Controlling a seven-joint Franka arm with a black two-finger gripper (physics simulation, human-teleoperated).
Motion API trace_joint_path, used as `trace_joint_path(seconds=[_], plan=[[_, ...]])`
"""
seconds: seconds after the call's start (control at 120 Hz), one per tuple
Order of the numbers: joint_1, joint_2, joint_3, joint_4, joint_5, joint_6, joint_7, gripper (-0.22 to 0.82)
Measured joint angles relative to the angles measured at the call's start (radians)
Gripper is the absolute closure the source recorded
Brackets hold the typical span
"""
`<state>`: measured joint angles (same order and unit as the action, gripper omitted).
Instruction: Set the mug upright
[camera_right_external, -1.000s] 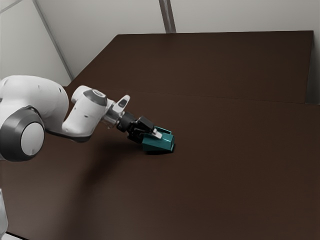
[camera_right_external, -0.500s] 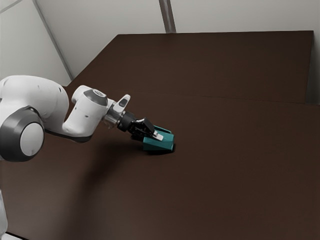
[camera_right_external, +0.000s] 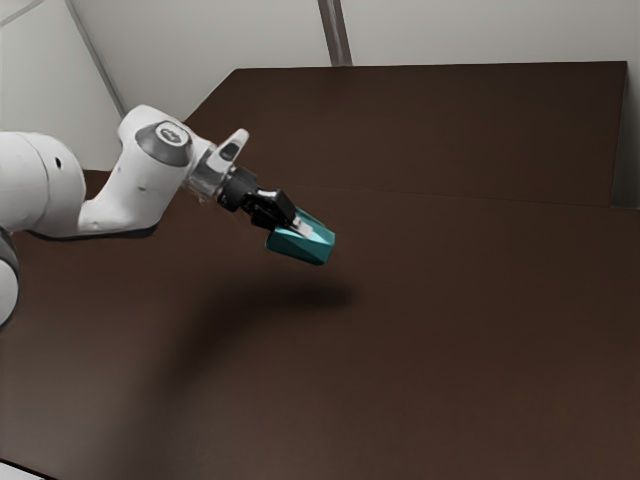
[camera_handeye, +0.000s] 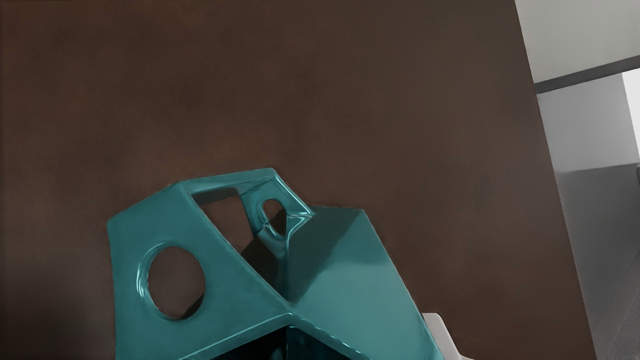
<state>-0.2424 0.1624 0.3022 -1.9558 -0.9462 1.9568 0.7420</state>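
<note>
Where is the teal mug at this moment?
Just left of the exterior view's centre, the mug is held tilted in the gripper, above the table.

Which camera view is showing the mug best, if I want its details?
The wrist view: there the mug is large, and even the rim of a round hole is clear. The exterior view shows it smaller, tilted and raised above the table, held by the pincer.

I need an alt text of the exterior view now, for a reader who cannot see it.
A black two-finger hand on a white robot arm holds a tilted, teal faceted mug above a dark brown table. The arm comes in from the exterior view's left.
</note>
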Motion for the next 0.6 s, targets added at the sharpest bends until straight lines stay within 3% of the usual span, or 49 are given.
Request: trace_joint_path(seconds=[0.1,0.283,0.417,0.6], plan=[[-0.024,-0.073,-0.002,0.0,0.203,0.008,-0.048,0.78],[-0.013,-0.135,-0.078,0.0,0.608,0.016,-0.149,0.78],[0.022,-0.137,-0.131,0.001,0.791,0.025,-0.206,0.78],[0.069,-0.075,-0.14,0.004,0.893,0.053,-0.264,0.78]])
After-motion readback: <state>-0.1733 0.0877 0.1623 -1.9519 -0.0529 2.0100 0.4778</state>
